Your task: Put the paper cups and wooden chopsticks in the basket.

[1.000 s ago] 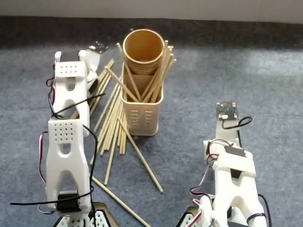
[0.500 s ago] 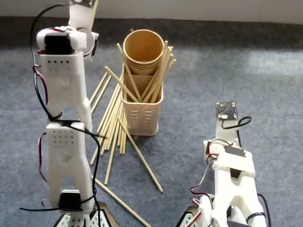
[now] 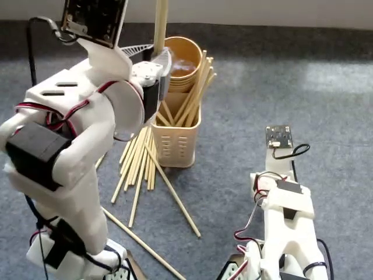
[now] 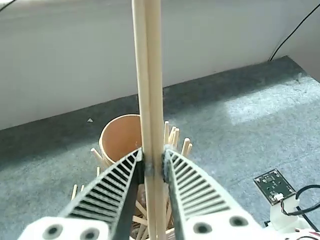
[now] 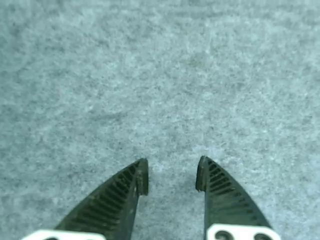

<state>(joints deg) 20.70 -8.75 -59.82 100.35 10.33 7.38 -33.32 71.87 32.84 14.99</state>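
Clamping 2 chopsticks [image 4: 148,75] (upright) near basket [image 3: 175,146] rim, left gripper [image 4: 152,162]

A grey-blue felt-like table covering [image 3: 341,154] is catching a bright patch of light [image 3: 332,76] near its far right edge. A plain pale wall [image 4: 60,60] is running along behind it.

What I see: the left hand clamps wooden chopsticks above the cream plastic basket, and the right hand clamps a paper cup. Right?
No: the right wrist view shows the right hand open and empty over grey carpet. The left hand does clamp the wooden chopsticks.
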